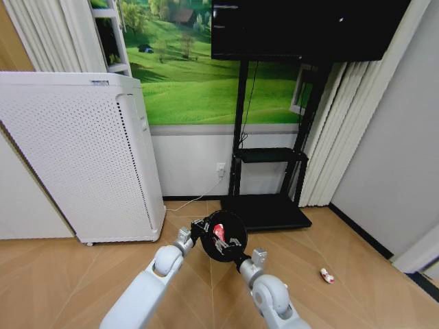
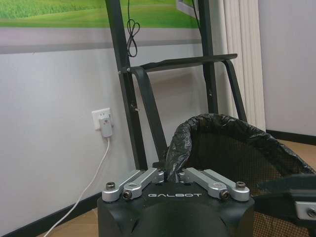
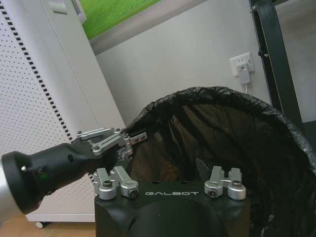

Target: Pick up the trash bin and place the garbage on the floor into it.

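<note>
I hold the trash bin (image 1: 227, 214), a small black mesh wastebasket with a dark liner, off the floor between my two arms. My left gripper (image 1: 199, 228) is shut on its rim, with the jaws pinching the liner's edge (image 2: 172, 170). My right gripper (image 1: 233, 244) is at the opposite rim, open, with its jaws spread over the bin's mouth (image 3: 222, 128). A red piece of garbage (image 1: 218, 232) lies inside the bin. A red-and-white piece (image 1: 327, 275) lies on the wooden floor to my right. The right wrist view also shows the left gripper (image 3: 132, 139) clamped on the rim.
A tall white perforated appliance (image 1: 82, 157) stands on the left. Ahead, a black TV stand (image 1: 267, 209) carries a screen (image 1: 302, 27). A wall socket with a white cable (image 2: 103, 121) is behind the bin. Curtains hang on the right, beside open floor.
</note>
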You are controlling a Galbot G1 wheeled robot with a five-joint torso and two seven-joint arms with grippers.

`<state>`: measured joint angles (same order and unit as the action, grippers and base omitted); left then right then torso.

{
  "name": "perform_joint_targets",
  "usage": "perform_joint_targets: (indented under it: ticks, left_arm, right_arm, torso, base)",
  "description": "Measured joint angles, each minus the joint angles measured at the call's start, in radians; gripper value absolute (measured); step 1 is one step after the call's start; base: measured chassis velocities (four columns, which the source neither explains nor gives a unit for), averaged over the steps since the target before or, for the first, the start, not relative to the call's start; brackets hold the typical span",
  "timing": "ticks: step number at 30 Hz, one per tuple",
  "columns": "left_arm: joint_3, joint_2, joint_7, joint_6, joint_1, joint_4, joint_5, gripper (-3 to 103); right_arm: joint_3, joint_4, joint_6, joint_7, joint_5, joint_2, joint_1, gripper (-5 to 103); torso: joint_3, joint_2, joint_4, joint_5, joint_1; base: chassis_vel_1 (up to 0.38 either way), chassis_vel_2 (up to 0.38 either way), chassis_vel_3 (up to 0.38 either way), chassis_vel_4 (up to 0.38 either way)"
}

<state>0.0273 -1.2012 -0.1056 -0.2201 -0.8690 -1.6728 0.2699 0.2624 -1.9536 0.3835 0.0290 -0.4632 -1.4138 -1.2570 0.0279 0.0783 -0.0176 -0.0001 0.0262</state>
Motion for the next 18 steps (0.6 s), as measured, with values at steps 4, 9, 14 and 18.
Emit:
perform_joint_targets:
  ticks: [4,9,14,18]
  left_arm:
    - [0.014,0.018,-0.005,-0.001,-0.003,-0.012,0.010,7]
    - [0.044,0.027,-0.016,-0.001,-0.016,-0.019,0.015,7]
    - [0.071,0.039,-0.025,0.004,-0.038,-0.023,0.012,7]
    - [0.091,0.045,-0.031,0.008,-0.058,-0.034,0.011,7]
  right_arm:
    - [-0.004,0.034,-0.009,-0.009,0.018,-0.024,0.039,89]
    - [0.044,-0.004,-0.009,-0.066,0.023,-0.029,0.059,100]
    - [0.109,-0.111,0.006,-0.111,-0.017,-0.002,0.046,100]
    - [0.157,-0.142,0.008,-0.168,-0.014,0.013,0.040,100]
  torso:
    - [0.000,0.000,0.0001,0.0000,0.000]
    - [0.000,0.000,-0.0001,0.0001,0.000]
    - [0.000,0.000,0.0000,0.0000,0.000]
    - [0.000,0.000,-0.0002,-0.0001,0.000]
  base:
    - [0.000,0.000,0.000,0.000]
    - [0.000,0.000,0.000,0.000]
    - [0.000,0.000,0.000,0.000]
    - [0.000,0.000,0.000,0.000]
